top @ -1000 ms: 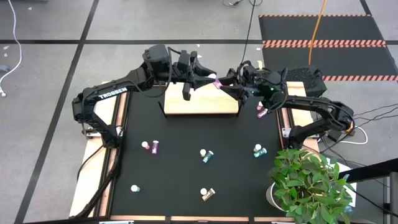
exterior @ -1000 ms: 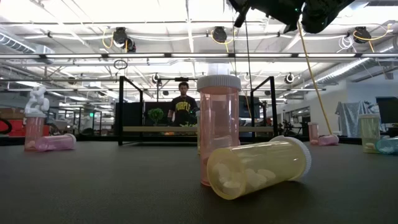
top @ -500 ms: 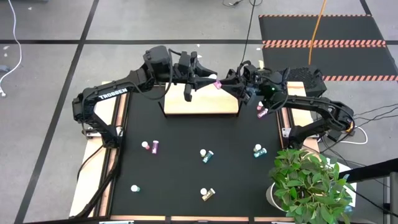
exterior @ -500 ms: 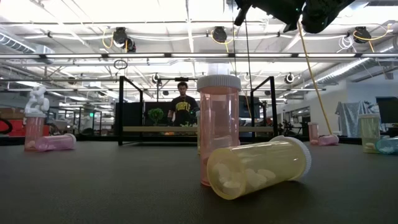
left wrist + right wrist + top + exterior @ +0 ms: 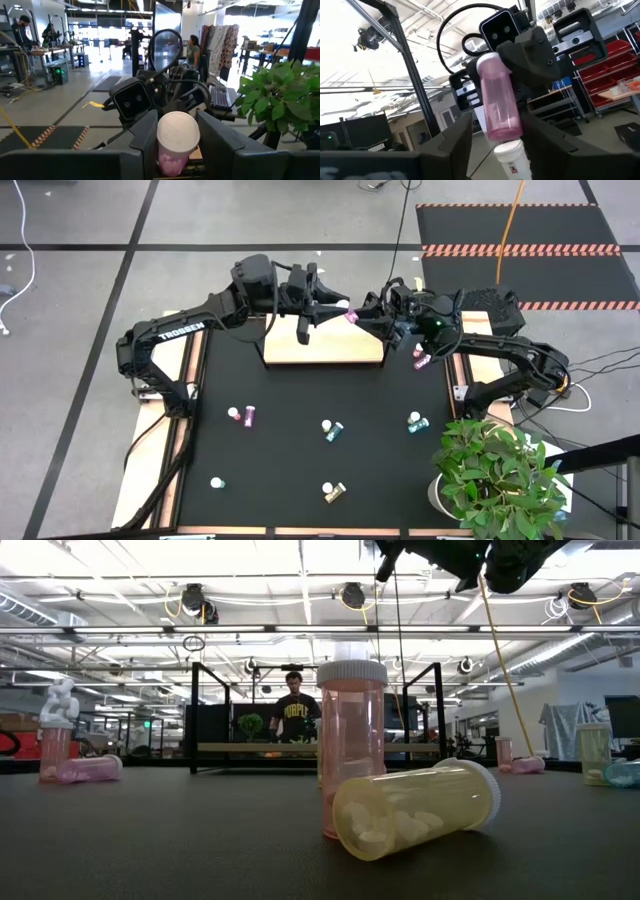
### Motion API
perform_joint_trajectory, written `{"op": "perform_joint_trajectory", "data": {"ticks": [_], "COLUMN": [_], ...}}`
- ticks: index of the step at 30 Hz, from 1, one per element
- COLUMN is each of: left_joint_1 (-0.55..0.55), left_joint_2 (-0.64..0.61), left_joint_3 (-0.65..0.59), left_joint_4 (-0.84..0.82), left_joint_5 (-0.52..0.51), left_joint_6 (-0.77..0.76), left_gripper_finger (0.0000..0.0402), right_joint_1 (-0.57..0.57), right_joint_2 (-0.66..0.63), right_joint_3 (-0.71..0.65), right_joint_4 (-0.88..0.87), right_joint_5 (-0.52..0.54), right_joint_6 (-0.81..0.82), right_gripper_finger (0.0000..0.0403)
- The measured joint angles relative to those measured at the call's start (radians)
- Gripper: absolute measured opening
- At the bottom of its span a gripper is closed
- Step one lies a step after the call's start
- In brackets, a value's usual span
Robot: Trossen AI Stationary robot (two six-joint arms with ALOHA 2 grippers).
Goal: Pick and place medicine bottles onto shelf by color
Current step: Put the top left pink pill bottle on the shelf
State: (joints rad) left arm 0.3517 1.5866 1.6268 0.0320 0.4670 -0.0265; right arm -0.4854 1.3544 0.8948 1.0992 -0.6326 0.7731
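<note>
A black table (image 5: 300, 470) seen from above. At twelve o'clock a light wooden shelf (image 5: 325, 348) lies on it. At two o'clock, near the right edge, lies a pink bottle (image 5: 421, 361). At nine o'clock sits another pink bottle (image 5: 248, 417). Near the centre is a teal bottle (image 5: 332, 430), and a second teal bottle (image 5: 414, 422) at three o'clock. A yellow bottle (image 5: 334, 493) lies at six o'clock; a small white-capped bottle (image 5: 216, 482) stands at seven o'clock.

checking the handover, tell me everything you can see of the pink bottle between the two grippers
The pink bottle is a small translucent pink cylinder with a ribbed white cap. It is held in the air above the shelf's back edge, lying roughly level between the arms. The left gripper clamps it; the right gripper's fingers flank it, contact unclear.
</note>
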Motion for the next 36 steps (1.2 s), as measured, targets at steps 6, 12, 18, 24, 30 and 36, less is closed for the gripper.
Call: {"op": "perform_joint_trajectory", "data": {"ticks": [6, 12, 18, 24, 30, 36], "left_joint_1": [-0.009, -0.008, 0.017, 0.062, 0.06, 0.017], "left_joint_2": [0.034, 0.035, 0.028, 0.028, 0.02, 0.016], "left_joint_3": [0.0, 0.0, 0.0, -0.001, 0.026, 0.185], "left_joint_4": [0.007, 0.005, -0.016, -0.08, -0.234, -0.535], "left_joint_5": [-0.013, -0.014, -0.014, 0.037, 0.061, -0.112], "left_joint_6": [0.009, 0.015, -0.064, -0.201, -0.108, 0.177], "left_gripper_finger": [0.0123, 0.0124, 0.0135, 0.022, 0.0278, 0.0282], "right_joint_1": [0.002, 0.002, 0.002, 0.0, 0.003, 0.004], "right_joint_2": [0.0, -0.001, 0.0, -0.014, -0.019, -0.02], "right_joint_3": [0.0, 0.0, 0.0, -0.002, 0.0, 0.0], "right_joint_4": [-0.012, -0.016, -0.027, -0.1, -0.201, -0.23], "right_joint_5": [0.0, -0.006, 0.008, 0.04, 0.07, 0.082], "right_joint_6": [0.0, -0.001, -0.015, -0.25, -0.405, -0.457], "right_gripper_finger": [0.0108, 0.009, 0.0099, 0.0099, 0.01, 0.01]}}
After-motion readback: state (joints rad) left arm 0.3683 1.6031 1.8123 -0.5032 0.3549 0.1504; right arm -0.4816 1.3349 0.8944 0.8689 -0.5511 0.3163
